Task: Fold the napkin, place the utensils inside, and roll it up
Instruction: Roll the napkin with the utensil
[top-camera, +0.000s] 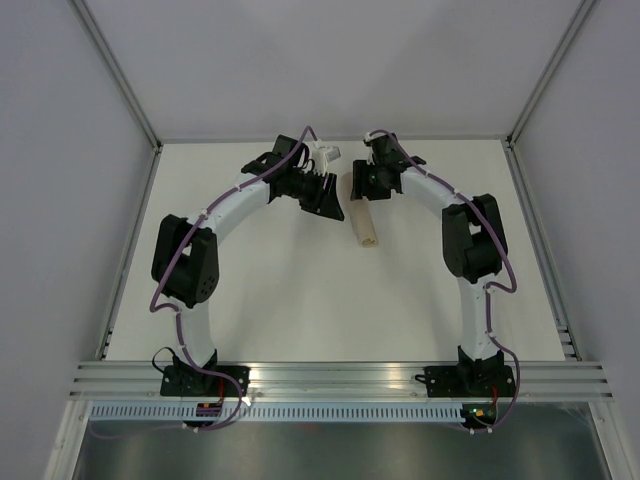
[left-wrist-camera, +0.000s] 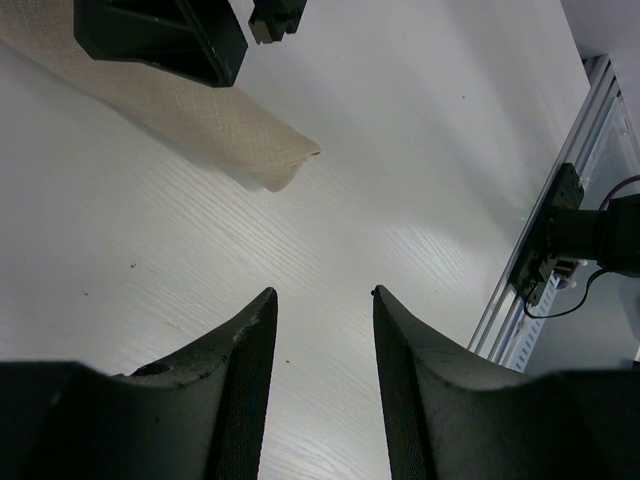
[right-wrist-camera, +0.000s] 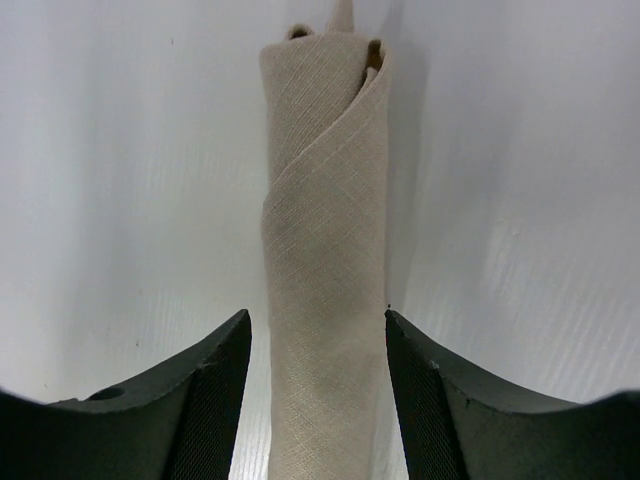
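The beige napkin lies rolled into a tight tube on the white table, near the back centre. In the right wrist view the roll runs straight away between my fingers, with a pale tip poking out of its far end. The utensils are otherwise hidden inside. My right gripper is open and straddles the roll's back part, with its pads apart from the cloth. My left gripper is open and empty over bare table just left of the roll. From above, the left gripper and right gripper flank the roll's far end.
The right gripper's black fingers show at the top of the left wrist view. An aluminium rail runs along the near edge with both arm bases on it. Grey walls and frame posts close in the sides and back.
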